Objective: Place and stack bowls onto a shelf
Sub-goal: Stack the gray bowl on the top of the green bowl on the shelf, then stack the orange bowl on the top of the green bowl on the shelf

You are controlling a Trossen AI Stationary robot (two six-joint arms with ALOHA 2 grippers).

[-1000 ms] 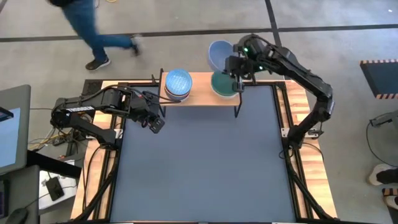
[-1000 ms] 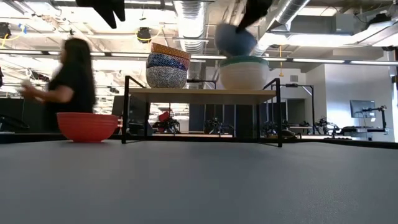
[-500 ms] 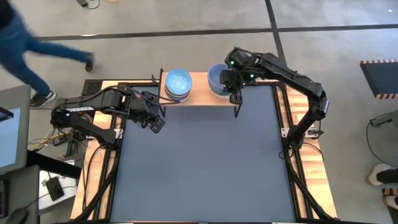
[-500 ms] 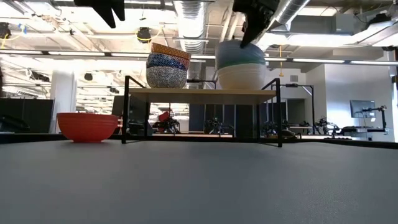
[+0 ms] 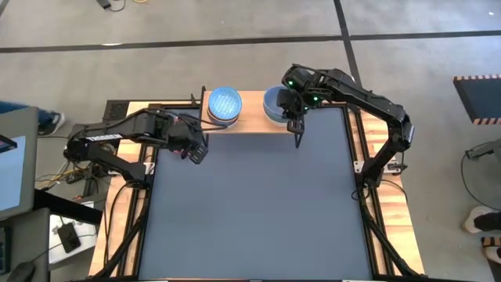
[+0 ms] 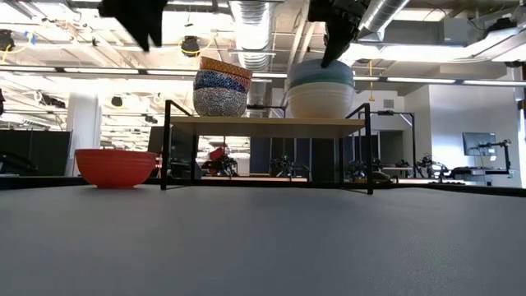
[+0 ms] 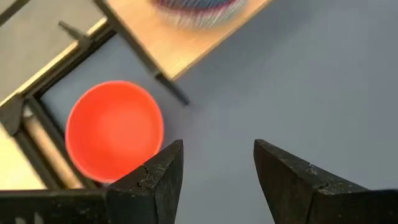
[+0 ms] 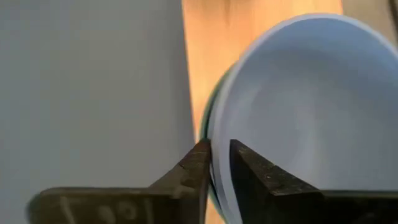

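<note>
Room: open industrial hall. Floor [image 5: 235, 23]: grey concrete crossed by dark lines, with a striped hazard marking [image 5: 477, 77] at one edge. Ceiling: exposed silver ducts [image 6: 251, 20], pipes and cables. Lighting: long fluorescent strips [image 6: 99, 72]. White column [image 6: 82, 123] to one side. Far back: a monitor on a stand [image 6: 481, 146] and dark equipment. Desk [image 5: 250, 204]: dark-topped, wood-edged, framed in black rails.

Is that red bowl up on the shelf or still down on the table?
On the table: red bowl sits beside the shelf, left of its leg.
</note>
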